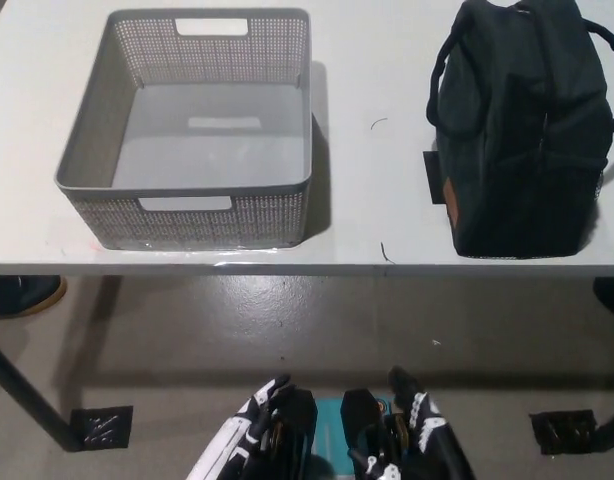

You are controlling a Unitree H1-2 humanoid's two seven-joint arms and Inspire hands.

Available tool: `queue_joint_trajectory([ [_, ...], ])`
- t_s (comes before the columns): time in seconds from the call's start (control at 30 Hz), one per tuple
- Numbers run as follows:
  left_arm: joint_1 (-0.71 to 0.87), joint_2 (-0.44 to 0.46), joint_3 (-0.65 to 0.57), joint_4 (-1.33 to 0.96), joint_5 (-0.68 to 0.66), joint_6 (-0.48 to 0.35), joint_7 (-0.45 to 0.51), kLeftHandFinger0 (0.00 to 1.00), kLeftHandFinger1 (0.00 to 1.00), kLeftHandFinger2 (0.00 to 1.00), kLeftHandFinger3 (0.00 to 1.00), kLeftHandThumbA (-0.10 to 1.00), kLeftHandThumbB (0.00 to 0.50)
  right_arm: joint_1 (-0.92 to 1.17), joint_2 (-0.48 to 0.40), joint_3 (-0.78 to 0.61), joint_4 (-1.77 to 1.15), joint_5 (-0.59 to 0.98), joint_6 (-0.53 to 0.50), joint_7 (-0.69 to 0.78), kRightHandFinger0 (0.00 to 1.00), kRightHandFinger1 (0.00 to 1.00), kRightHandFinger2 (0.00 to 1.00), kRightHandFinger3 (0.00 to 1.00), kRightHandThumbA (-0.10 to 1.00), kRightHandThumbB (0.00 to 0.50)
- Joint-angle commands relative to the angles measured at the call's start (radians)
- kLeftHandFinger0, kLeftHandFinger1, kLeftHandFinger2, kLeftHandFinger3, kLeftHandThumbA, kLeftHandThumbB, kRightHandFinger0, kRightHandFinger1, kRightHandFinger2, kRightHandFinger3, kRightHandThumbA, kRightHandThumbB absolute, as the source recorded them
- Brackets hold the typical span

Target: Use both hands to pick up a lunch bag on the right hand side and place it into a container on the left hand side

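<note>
— So, the lunch bag (522,130), upper right on the table (377,180): soft-sided?
— Likely soft, light; squeeze both flanks. Left hand (272,415) and right hand (412,420) hang low, bottom centre, holding nothing; both open. Container (97,160) sits upper left.

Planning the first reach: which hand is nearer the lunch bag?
Right hand, probably: the lunch bag stands on the table's right side, the basket left. Left hand sits low too, farther away.

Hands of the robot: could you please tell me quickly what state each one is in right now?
Left hand: low by the body, holding nothing; open.
Right hand: low by the body, holding nothing; open too.
</note>
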Motion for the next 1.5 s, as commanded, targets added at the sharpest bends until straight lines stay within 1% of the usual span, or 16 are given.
queue_joint_trajectory([
  [0.0,-0.002,0.006,-0.036,-0.154,-0.027,-0.034,-0.063,1.0,1.0,1.0,1.0,1.0,0.238,0.045,-0.043,-0.02,-0.238,0.053,-0.056,0.036,1.0,1.0,1.0,1.0,1.0,0.207],
  [0.07,-0.008,0.006,-0.045,-0.208,-0.031,-0.022,-0.072,1.0,1.0,1.0,1.0,1.0,0.227,0.053,-0.054,-0.033,-0.313,0.062,-0.056,0.027,1.0,1.0,1.0,1.0,1.0,0.179],
  [0.2,-0.024,-0.004,-0.059,-0.298,-0.065,0.011,-0.087,1.0,1.0,1.0,1.0,1.0,0.217,0.06,-0.075,-0.059,-0.432,0.078,-0.034,0.016,1.0,1.0,1.0,1.0,1.0,0.247],
  [0.27,-0.04,-0.013,-0.064,-0.347,-0.069,0.023,-0.085,1.0,1.0,1.0,1.0,1.0,0.213,0.066,-0.083,-0.085,-0.496,0.047,-0.029,-0.002,1.0,1.0,1.0,1.0,1.0,0.258],
  [0.37,-0.072,-0.029,-0.071,-0.406,-0.084,0.048,-0.085,1.0,1.0,1.0,1.0,1.0,0.214,0.069,-0.101,-0.109,-0.582,0.096,-0.014,0.0,1.0,1.0,1.0,1.0,1.0,0.205],
  [0.5,-0.135,-0.04,-0.064,-0.455,-0.111,0.093,-0.095,1.0,1.0,1.0,1.0,1.0,0.245,0.059,-0.114,-0.137,-0.652,0.137,0.015,-0.001,1.0,1.0,1.0,1.0,1.0,0.181],
  [0.57,-0.175,-0.049,-0.057,-0.467,-0.119,0.112,-0.095,1.0,1.0,1.0,1.0,1.0,0.244,0.05,-0.117,-0.157,-0.676,0.141,0.018,-0.01,1.0,1.0,1.0,1.0,1.0,0.191],
  [0.6,-0.22,-0.056,-0.048,-0.465,-0.108,0.113,-0.091,1.0,1.0,1.0,1.0,1.0,0.213,0.042,-0.119,-0.186,-0.693,0.137,0.038,-0.026,1.0,1.0,1.0,1.0,1.0,0.254],
  [0.67,-0.294,-0.074,-0.022,-0.44,-0.05,0.099,-0.065,1.0,1.0,1.0,1.0,1.0,0.231,0.011,-0.137,-0.237,-0.69,0.158,0.048,-0.041,1.0,1.0,1.0,1.0,1.0,0.29],
  [0.77,-0.381,-0.103,0.013,-0.38,-0.021,0.107,-0.031,1.0,1.0,1.0,1.0,1.0,0.257,-0.036,-0.157,-0.305,-0.681,0.155,0.067,-0.056,1.0,1.0,1.0,1.0,1.0,0.275],
  [0.93,-0.546,-0.169,0.089,-0.235,-0.078,0.211,0.003,1.0,1.0,1.0,1.0,1.0,0.223,-0.16,-0.202,-0.419,-0.612,0.228,0.144,-0.082,1.0,1.0,1.0,1.0,1.0,0.324],
  [0.97,-0.57,-0.18,0.097,-0.213,-0.07,0.214,0.008,1.0,1.0,1.0,1.0,1.0,0.213,-0.18,-0.213,-0.432,-0.591,0.244,0.15,-0.079,1.0,1.0,1.0,1.0,1.0,0.316],
  [1.1,-0.68,-0.216,0.115,-0.078,0.014,0.224,0.055,1.0,1.0,1.0,1.0,1.0,0.261,-0.278,-0.255,-0.477,-0.485,0.291,0.192,-0.07,1.0,1.0,1.0,1.0,1.0,0.251],
  [1.2,-0.726,-0.236,0.132,-0.004,0.022,0.248,0.076,1.0,1.0,1.0,1.0,1.0,0.303,-0.33,-0.27,-0.489,-0.419,0.318,0.203,-0.054,1.0,1.0,1.0,1.0,1.0,0.222],
  [1.27,-0.78,-0.248,0.139,0.074,0.04,0.256,0.097,1.0,1.0,1.0,1.0,1.0,0.325,-0.39,-0.281,-0.501,-0.353,0.32,0.218,-0.058,1.0,1.0,1.0,1.0,1.0,0.229],
  [1.47,-0.893,-0.3,0.18,0.232,-0.025,0.299,0.104,1.0,1.0,1.0,1.0,1.0,0.317,-0.542,-0.296,-0.511,-0.225,0.317,0.251,-0.065,1.0,1.0,1.0,1.0,1.0,0.142],
])
